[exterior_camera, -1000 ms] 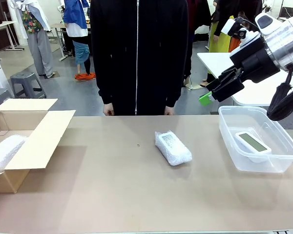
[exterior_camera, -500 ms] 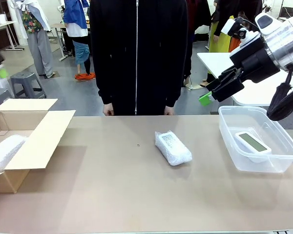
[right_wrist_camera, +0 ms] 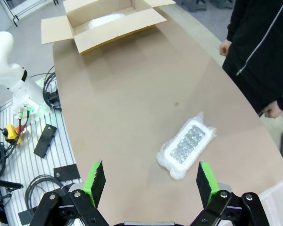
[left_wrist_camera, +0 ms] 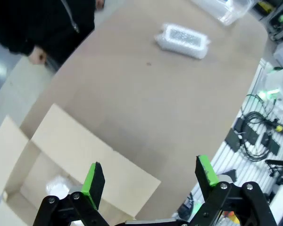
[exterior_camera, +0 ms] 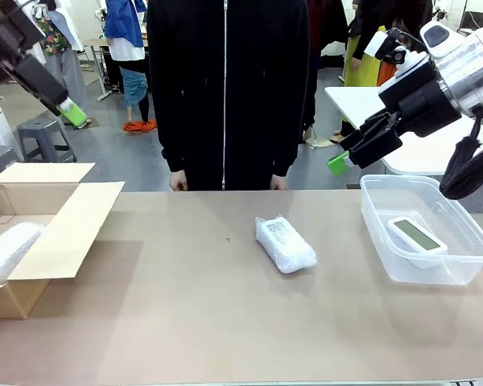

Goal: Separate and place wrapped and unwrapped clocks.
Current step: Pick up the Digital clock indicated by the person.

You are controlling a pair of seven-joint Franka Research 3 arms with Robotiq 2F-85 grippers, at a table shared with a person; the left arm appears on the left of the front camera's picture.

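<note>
Left end effector (exterior_camera: 69, 112) seen high at far left, fingers spread, nothing gripped. Right end effector (exterior_camera: 344, 154) poised above clear tub (exterior_camera: 435, 269), fingers spread, nothing gripped. Unwrapped clock (exterior_camera: 416, 234) laid flat in tub, screen up; display too small to be read. Wrapped clock (exterior_camera: 285, 244) laid mid-surface (exterior_camera: 185, 314); second wrapped clock (exterior_camera: 8, 251) seen inside cardboard box (exterior_camera: 64, 229) at left. Pattern under bubble wrap not legible.

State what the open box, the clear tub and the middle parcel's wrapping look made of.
Open box: seemingly cardboard, matte tan, folded flaps.
Clear tub: likely rigid plastic, glossy, see-through walls.
Middle parcel: probably bubble wrap, whitish, translucent, dimpled with bubbles.
</note>
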